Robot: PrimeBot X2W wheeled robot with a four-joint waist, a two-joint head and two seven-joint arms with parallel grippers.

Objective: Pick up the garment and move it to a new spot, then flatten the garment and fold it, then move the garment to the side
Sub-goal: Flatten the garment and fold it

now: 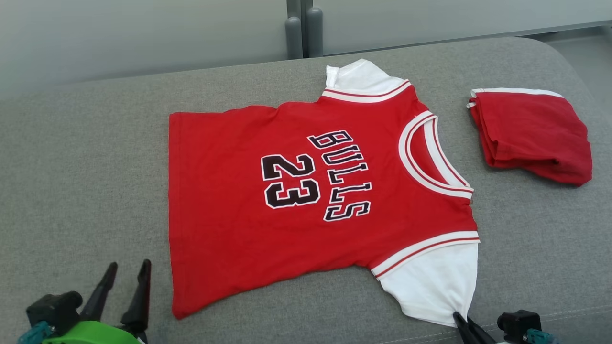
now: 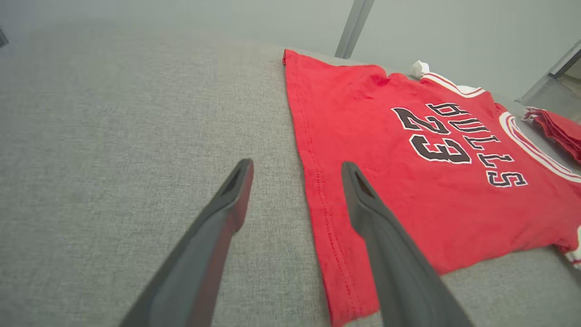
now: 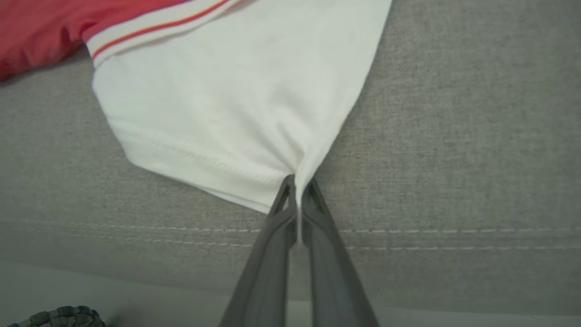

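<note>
Surface: grey cushion (image 1: 71,167) carrying everything.
Jersey (image 1: 229,200): lying flat mid-cushion, print facing up, collar pointing right.
Right gripper (image 3: 297,181): pinching the near white sleeve (image 3: 236,91) at its hem corner, near right.
Left gripper (image 1: 129,265): sitting near left, fingers spread wide, gripping nothing, just beside Jersey's bottom hem.
Red cloth (image 1: 530,136): lying folded far right, apart from Jersey.

Long dark tapering fingers (image 2: 390,254) sit on black mounts (image 1: 53,306) beside a green housing (image 1: 91,332) and teal fittings (image 1: 36,332).
</note>
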